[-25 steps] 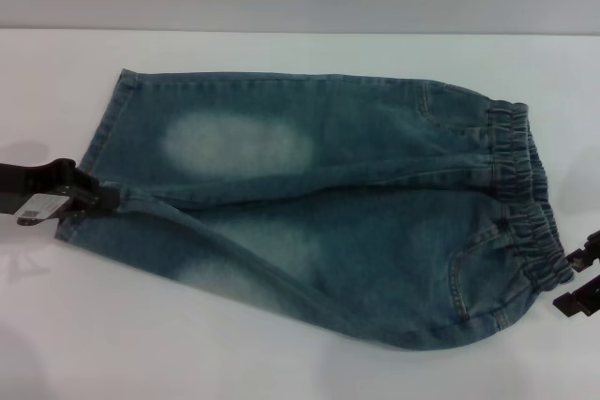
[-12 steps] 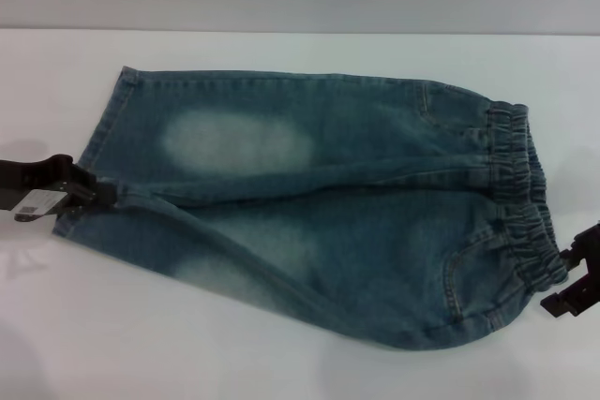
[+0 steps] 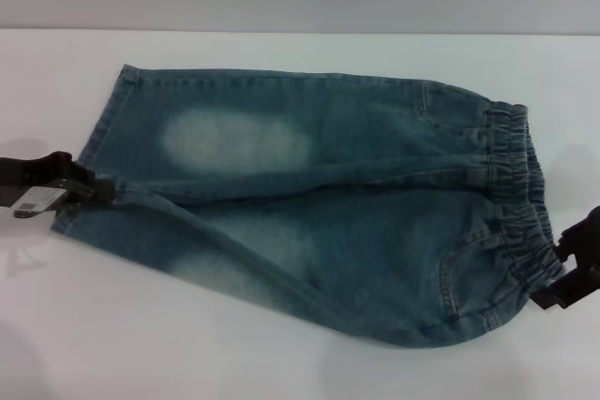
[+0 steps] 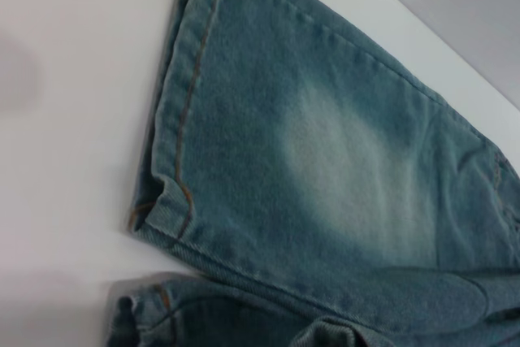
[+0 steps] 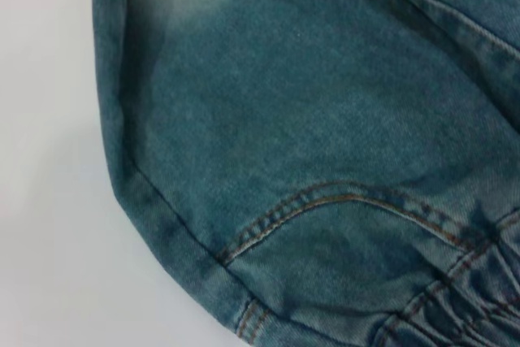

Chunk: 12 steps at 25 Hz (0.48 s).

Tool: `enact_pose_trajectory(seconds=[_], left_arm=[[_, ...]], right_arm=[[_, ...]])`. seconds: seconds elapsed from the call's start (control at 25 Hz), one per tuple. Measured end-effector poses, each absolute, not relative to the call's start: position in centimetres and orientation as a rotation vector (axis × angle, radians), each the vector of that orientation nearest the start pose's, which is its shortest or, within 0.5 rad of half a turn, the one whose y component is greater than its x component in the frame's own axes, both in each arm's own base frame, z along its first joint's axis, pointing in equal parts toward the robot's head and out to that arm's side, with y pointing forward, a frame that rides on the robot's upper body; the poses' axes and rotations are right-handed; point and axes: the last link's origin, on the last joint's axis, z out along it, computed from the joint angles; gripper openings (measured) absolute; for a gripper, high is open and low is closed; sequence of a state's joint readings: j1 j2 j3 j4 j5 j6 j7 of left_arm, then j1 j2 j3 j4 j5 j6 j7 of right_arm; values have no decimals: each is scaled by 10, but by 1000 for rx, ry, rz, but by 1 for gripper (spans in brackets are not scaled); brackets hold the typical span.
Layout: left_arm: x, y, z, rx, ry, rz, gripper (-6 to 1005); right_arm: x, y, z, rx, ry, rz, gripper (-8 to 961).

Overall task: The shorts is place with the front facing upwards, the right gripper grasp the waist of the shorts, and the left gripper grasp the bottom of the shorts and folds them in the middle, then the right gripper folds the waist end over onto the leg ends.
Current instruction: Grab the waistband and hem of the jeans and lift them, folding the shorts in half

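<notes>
Head view shows the shorts [image 3: 309, 203] spread flat on the white surface [image 3: 281, 362], soft floppy denim best pinched at hem and elastic waist, where the left gripper [image 3: 89, 186] and right gripper [image 3: 553, 289] sit, jaws' state unclear.

Denim shorts [image 4: 341, 176] fill most of the frame, running from the top centre down to the lower right. A pale faded oval patch [image 4: 349, 168] sits mid-frame on the leg. The bottom of the shorts [image 4: 183, 111], a straight hem with a single line of orange stitching, runs down the left side of the fabric and ends in a folded corner at lower left. A second hem edge [image 4: 142, 314] shows along the bottom edge, apparently the other leg, though it is cut off. A white table surface [image 4: 73, 160] occupies the left part. A grey strip [image 4: 463, 6] crosses the upper right corner.
</notes>
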State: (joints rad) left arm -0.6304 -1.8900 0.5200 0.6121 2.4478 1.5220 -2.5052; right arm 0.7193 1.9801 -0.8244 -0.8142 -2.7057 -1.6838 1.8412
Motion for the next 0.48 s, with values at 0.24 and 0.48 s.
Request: enact_pose_trajectory(seconds=[0.24, 0.48], left_arm=[[-321, 355, 70, -2043, -2025, -330, 87], [-322, 357, 73, -2028, -2019, -337, 88]], right_arm=[[277, 350, 38, -2917, 864, -475, 686], [277, 350, 38, -2931, 836, -478, 376]])
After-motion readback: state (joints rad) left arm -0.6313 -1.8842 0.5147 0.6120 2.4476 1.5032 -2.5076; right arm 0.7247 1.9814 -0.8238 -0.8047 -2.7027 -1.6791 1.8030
